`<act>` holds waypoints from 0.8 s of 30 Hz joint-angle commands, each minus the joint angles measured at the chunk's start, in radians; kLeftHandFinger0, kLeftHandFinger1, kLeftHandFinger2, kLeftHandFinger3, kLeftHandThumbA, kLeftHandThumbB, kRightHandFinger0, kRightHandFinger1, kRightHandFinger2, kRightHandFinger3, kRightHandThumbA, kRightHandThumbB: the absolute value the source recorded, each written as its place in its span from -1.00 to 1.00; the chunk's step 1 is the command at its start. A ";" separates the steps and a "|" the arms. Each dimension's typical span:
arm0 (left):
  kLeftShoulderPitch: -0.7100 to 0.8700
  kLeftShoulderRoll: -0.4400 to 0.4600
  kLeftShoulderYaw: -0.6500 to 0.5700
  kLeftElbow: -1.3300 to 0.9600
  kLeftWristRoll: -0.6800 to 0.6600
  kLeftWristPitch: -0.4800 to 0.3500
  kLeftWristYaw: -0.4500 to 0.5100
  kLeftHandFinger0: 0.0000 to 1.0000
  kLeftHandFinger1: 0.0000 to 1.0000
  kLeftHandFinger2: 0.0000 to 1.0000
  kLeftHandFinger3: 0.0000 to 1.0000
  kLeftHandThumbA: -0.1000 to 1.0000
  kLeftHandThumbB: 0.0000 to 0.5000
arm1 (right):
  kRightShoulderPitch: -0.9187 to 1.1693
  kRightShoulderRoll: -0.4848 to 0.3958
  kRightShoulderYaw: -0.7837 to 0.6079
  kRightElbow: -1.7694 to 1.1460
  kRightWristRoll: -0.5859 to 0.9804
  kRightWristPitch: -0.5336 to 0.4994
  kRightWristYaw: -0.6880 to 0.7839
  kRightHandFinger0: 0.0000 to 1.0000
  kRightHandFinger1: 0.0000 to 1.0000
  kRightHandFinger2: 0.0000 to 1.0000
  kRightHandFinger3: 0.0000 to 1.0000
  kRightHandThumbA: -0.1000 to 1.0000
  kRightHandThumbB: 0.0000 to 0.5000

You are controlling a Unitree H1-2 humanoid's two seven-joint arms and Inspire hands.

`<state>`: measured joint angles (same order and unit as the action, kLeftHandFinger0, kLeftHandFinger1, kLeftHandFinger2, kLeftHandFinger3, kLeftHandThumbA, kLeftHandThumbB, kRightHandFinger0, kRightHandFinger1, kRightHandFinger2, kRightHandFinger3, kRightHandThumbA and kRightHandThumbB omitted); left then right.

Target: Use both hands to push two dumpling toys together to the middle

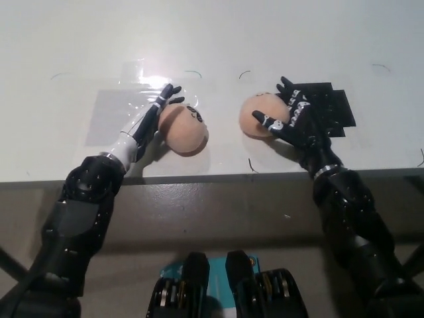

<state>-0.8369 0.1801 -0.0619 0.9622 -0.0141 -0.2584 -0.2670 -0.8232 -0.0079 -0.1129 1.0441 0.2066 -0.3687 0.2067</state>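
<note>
Now smooth rounded dumpling toys (184, 128) nearly meet.

Between the left dumpling (183, 128) and the right dumpling (260, 114) you have a bare strip of white table (265, 40); nothing stands in it. At nine o'clock of the left dumpling your left hand (154, 118) blocks that side; at three o'clock of the right dumpling your right hand (295, 118) does the same. Toward twelve o'clock the table lies open. The black tape patch (329, 109) and clear film (112, 112) lie flat.
</note>
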 commanded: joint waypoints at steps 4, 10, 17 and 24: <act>-0.068 -0.037 -0.012 0.033 0.021 0.004 0.023 1.00 1.00 1.00 1.00 1.00 0.79 | -0.028 0.047 -0.003 -0.030 0.011 0.017 -0.004 1.00 1.00 1.00 1.00 1.00 0.02; -0.074 -0.063 -0.034 0.060 0.049 -0.017 0.034 1.00 1.00 1.00 1.00 1.00 0.96 | -0.031 0.061 0.017 0.007 -0.010 -0.006 0.015 1.00 1.00 1.00 1.00 1.00 -0.07; -0.093 -0.104 -0.065 0.095 0.074 -0.049 0.044 1.00 1.00 1.00 1.00 1.00 0.75 | -0.032 0.071 0.042 0.013 -0.036 -0.010 -0.004 1.00 1.00 1.00 1.00 1.00 -0.13; -0.093 -0.123 -0.115 0.090 0.110 -0.056 0.057 1.00 1.00 1.00 1.00 1.00 0.50 | -0.044 0.062 0.036 0.038 -0.026 -0.027 0.015 1.00 1.00 1.00 1.00 1.00 -0.19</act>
<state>-0.8947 0.0901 -0.1448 1.0492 0.0480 -0.3051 -0.2142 -0.8219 0.0419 -0.0837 1.0676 0.1848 -0.3707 0.2055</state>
